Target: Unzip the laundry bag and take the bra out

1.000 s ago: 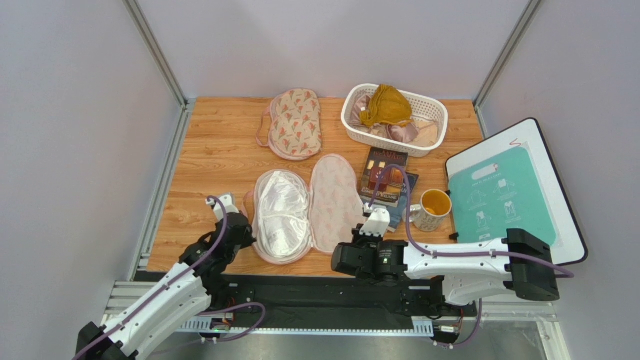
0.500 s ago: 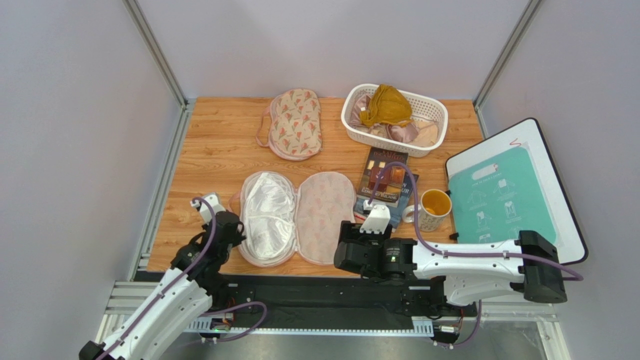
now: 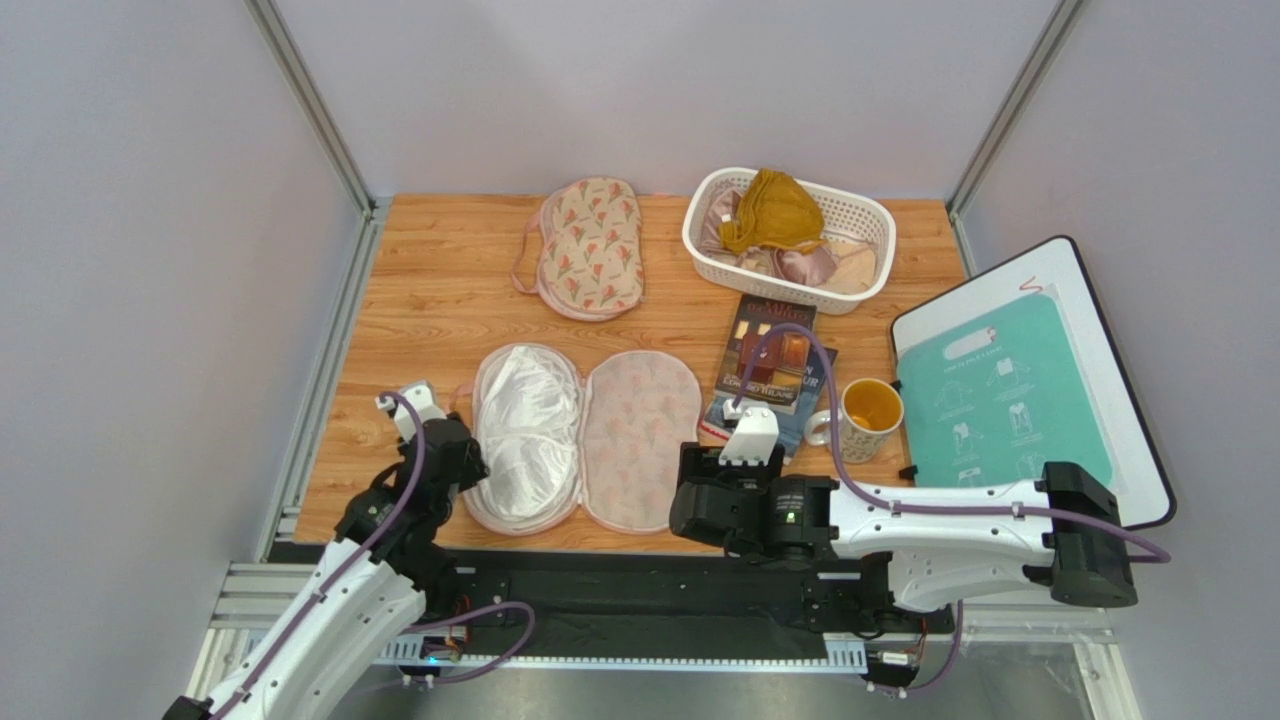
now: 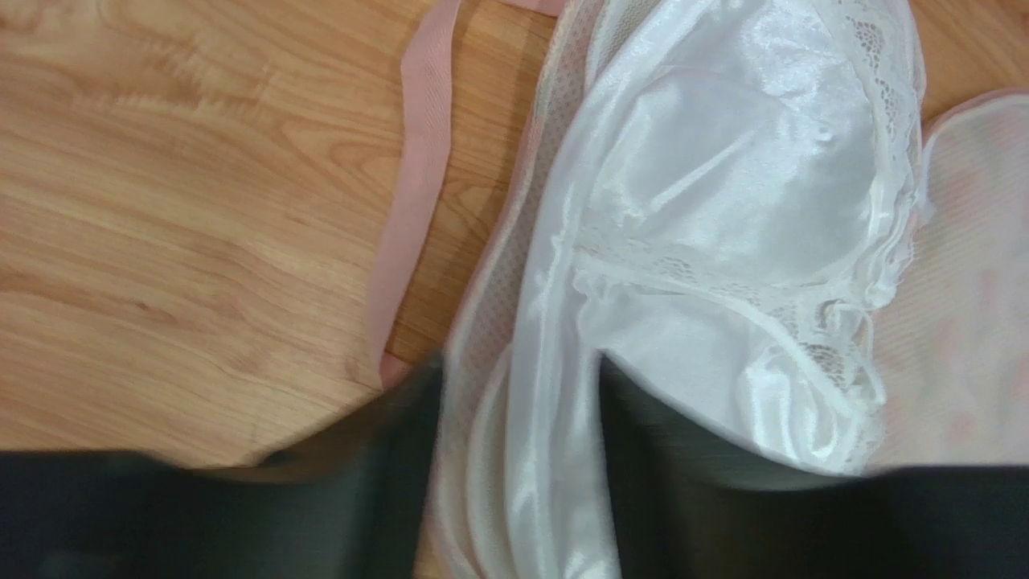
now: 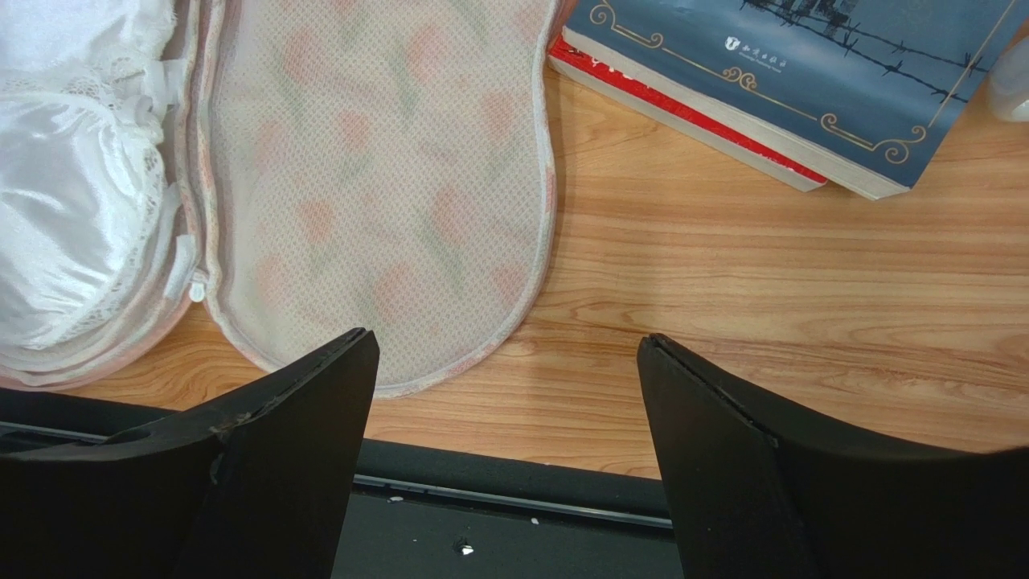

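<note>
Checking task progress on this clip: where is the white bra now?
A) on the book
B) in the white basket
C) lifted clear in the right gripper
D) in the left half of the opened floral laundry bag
D: the white bra lies in the left half of the laundry bag, which is unzipped and spread open flat.

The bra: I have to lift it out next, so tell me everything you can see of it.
The bra is white, slightly shiny satin-like fabric with rounded moulded cups and lace trim along an edge. It lies, seemingly folded, in the left half of the unzipped laundry bag, whose other half lies open flat to its right on the wooden table. Its near edge, with the bag's mesh rim, sits between the left claw's fingers; whether they pinch it is unclear.
</note>
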`<state>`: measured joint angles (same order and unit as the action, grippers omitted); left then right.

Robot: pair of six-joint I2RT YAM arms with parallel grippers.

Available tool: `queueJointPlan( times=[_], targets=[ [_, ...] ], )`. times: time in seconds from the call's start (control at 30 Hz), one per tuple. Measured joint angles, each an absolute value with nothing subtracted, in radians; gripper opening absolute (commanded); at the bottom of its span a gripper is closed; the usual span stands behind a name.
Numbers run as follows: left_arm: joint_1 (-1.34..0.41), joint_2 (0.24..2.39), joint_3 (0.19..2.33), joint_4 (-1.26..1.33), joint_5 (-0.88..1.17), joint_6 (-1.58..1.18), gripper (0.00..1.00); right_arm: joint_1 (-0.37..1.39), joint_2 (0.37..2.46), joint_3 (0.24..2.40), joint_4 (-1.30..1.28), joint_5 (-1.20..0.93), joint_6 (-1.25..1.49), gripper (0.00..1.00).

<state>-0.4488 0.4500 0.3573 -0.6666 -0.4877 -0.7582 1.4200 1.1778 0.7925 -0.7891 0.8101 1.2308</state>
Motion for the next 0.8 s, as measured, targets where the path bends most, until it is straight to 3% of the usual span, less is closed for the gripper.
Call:
queueJointPlan(
  times=[0.03,0.07,0.23,0.67,0.8],
  targets=[
    [-0.449,0.452,0.357,-0.664,-0.479,-0.754,0.94,1.42,1.179,0.797,-0.789,0.81,1.219,0.86],
    [-0.449,0.456,0.358,-0.661,-0.472,-0.76,0.95,1.42,1.185,0.805,-0.789,0.81,1.205,0.86],
    [-0.448,0.491,0.4,-0.69,-0.443,-0.741,0.95,1.42,1.214,0.853,-0.764,0.799,1.133,0.86],
    [-0.442,0.655,0.81,-0.738,-0.252,-0.55,1.0,1.42,1.228,0.897,-0.479,0.616,0.809,0.87],
    [-0.34,0.715,0.908,-0.738,-0.192,-0.457,1.0,1.41,1.312,0.973,-0.371,0.53,0.728,0.87]
  ],
)
